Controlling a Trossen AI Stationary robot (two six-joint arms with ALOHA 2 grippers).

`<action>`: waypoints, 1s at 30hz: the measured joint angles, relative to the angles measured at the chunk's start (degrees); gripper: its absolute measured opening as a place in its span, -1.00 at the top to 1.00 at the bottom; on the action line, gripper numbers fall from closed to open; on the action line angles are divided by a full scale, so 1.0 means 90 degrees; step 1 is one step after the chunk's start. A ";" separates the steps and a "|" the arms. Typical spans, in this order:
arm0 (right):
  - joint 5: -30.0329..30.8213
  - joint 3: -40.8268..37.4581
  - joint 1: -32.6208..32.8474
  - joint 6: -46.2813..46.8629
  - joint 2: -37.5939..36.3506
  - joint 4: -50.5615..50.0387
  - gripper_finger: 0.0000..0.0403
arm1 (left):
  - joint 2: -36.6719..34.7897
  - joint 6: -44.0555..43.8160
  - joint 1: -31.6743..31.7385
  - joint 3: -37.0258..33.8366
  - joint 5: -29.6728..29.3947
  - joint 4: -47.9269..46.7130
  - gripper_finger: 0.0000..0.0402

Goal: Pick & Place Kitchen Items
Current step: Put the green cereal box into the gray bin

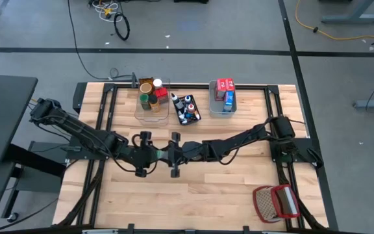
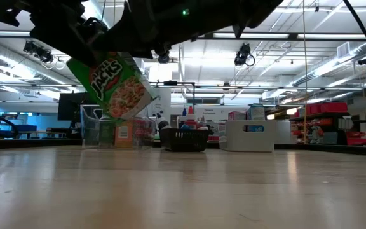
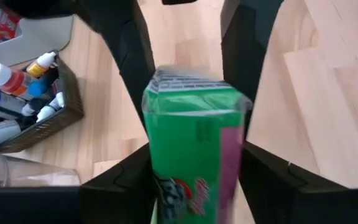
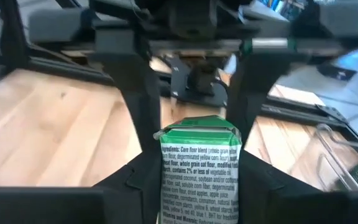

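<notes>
A green cereal box [image 2: 116,86] with red lettering hangs tilted above the middle of the table [image 1: 193,195]. My two grippers meet there end to end. My left gripper [image 3: 197,155] comes from the table's left and is shut on one end of the box [image 3: 194,137]. My right gripper [image 4: 199,162] comes from the right and is shut on the opposite end [image 4: 199,168]. In the high view the left gripper [image 1: 153,155] and the right gripper [image 1: 164,155] almost touch, and they hide most of the box. My left gripper pinches the box's two broad sides [image 3: 157,186] between its two fingers, slanting down from the table's left, fingers along the box. The box is lifted clear and tilted. My right gripper pinches the same two sides at the other end [image 4: 166,186], coming nearly level from the table's right, fingers along the box.
Along the far edge stand a clear bin [image 1: 138,114] with jars, a black basket [image 1: 200,116] with small bottles and tubes, and a grey bin [image 1: 211,104] with red and blue boxes. A red-and-white wire basket [image 1: 274,203] lies at the near right.
</notes>
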 joint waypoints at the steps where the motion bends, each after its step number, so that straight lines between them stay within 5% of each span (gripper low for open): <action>1: 0.0103 0.0000 0.0009 0.0045 -0.0036 -0.0111 0.23 | 0.0000 -0.0034 -0.0002 0.0000 -0.0073 -0.0002 -0.05; 5: 0.0780 0.0000 0.0043 0.0498 -0.0250 -0.0925 0.22 | -0.0032 -0.0139 0.0001 0.0048 -0.0550 -0.0060 -0.10; 11: 0.0875 -0.0002 0.0049 0.0958 -0.0642 -0.1733 0.22 | -0.0376 -0.0235 -0.0004 0.0344 -0.1139 -0.0291 -0.10; 18: 0.1500 -0.0002 0.0140 0.0944 -0.1587 -0.2563 0.22 | -0.1590 -0.0259 0.0030 0.0367 -0.2509 -0.0369 -0.11; 26: 0.3779 -0.0006 0.0336 0.1101 -0.2788 -0.4039 0.22 | -0.2909 -0.0301 0.0030 0.0372 -0.2711 -0.0731 -0.11; 30: 0.5174 -0.0552 0.0255 0.1961 -0.2961 -0.3759 0.22 | -0.3192 -0.0383 0.0030 0.0369 -0.2651 -0.0911 -0.11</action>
